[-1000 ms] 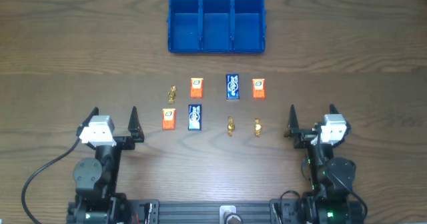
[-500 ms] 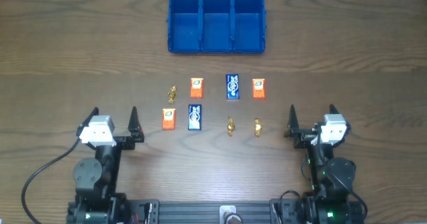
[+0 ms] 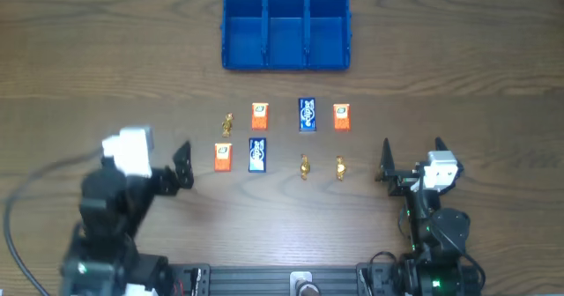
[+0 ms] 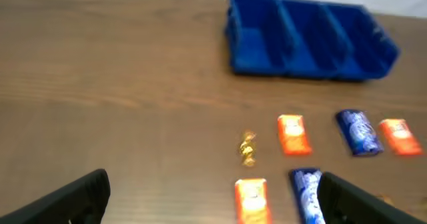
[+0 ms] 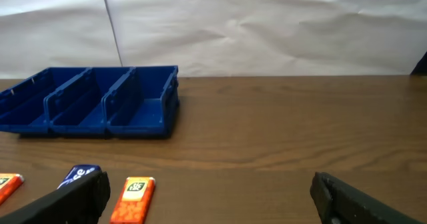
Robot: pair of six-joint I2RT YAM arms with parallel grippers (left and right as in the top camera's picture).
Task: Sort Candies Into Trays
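Hovering low over table (image 3: 88, 76), left gripper (image 4: 213, 183) is gaping wide and gripping nothing. Orange candy (image 4: 251, 199) and blue candy (image 4: 304, 191) are lying just ahead of it, gold candy (image 4: 248, 148) a little farther ahead. Tray (image 4: 313, 67) is sitting well beyond, past remaining candies. Right gripper (image 3: 412, 157) is also standing wide open and carrying nothing. Gold pair (image 3: 340, 166) is lying near its inner finger, on side facing left gripper; tray is sitting far ahead and off to that same side.
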